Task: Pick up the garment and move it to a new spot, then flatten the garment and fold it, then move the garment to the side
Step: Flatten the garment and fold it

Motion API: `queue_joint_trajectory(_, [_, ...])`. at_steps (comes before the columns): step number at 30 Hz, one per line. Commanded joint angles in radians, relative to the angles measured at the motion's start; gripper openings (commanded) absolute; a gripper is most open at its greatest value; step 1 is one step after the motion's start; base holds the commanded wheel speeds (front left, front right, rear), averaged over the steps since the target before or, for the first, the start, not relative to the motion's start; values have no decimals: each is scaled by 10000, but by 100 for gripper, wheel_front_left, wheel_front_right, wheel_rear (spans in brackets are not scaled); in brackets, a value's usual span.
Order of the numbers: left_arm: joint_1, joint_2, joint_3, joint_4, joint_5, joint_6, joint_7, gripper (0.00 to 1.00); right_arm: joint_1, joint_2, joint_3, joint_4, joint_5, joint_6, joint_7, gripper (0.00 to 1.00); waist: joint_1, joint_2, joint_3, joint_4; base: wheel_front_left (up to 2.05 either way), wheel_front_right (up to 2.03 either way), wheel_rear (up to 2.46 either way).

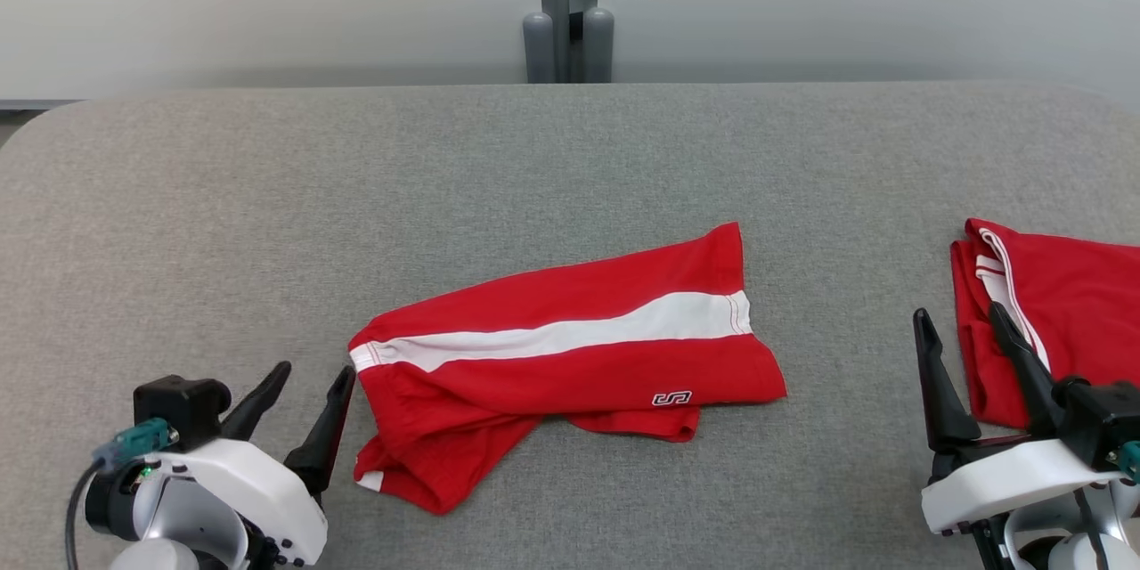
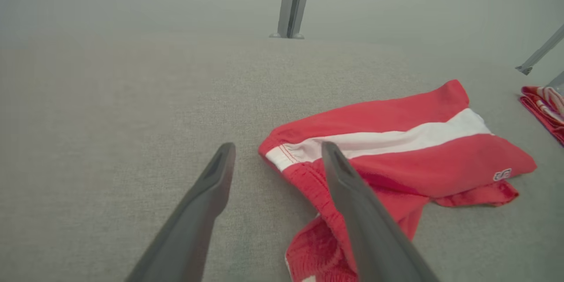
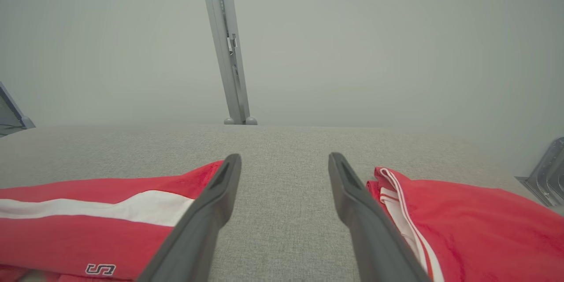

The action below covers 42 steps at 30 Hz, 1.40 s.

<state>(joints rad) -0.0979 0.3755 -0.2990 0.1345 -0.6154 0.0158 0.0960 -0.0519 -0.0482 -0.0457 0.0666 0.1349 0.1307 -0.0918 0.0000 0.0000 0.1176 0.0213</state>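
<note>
Left gripper (image 1: pixel 314 370): jaws apart, empty, at the near left of the table (image 1: pixel 570 160). The red shorts (image 1: pixel 570 356) lie loosely folded just right of its fingertips, mid-table. Right gripper (image 1: pixel 960 313): jaws apart, empty, near right, beside a second red garment (image 1: pixel 1069 303).

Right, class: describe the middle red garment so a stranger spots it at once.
Start at the grey table. Near its middle lie red shorts with a broad white stripe. Unlike the red garment at the right edge, they show a small logo.
</note>
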Motion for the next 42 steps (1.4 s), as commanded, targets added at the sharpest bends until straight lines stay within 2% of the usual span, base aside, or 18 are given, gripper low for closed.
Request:
queue_joint_trajectory(1, [-230,81,88,59,-241,-109,183,100,-48,-50,29,-20,35,3,-83,100,0,0,75,-82,0,0,0])
queue_joint_trajectory(10, [-896,147,273,1236,-1991,-999,1798,100,-291,-49,150,213,216,3,-315,100,0,0,500,-537,0,0,0])
queue_joint_trajectory(21, [-1650,293,-15,2126,-3263,-1444,2556,100,-616,-50,207,541,310,3,-597,100,0,0,927,-823,0,0,0])
queue_joint_trajectory(22, [-1676,367,-82,2117,-3294,-1460,2554,73,-650,-49,201,569,299,3,-616,100,0,0,953,-828,0,0,0])
queue_joint_trajectory(24, [-1769,425,-180,2061,-3406,-1485,2399,0,-666,-50,180,598,327,3,-644,100,0,0,1001,-818,0,0,0])
queue_joint_trajectory(33, [-2124,922,-944,1656,-3690,-1481,2019,0,-1386,-41,432,1128,165,3,-542,100,0,0,1245,-635,0,0,0])
queue_joint_trajectory(42, [-2841,1132,-2154,1554,-4112,-1461,1574,0,-3289,-375,2230,3855,661,3,450,100,0,0,1611,-1,0,0,0])
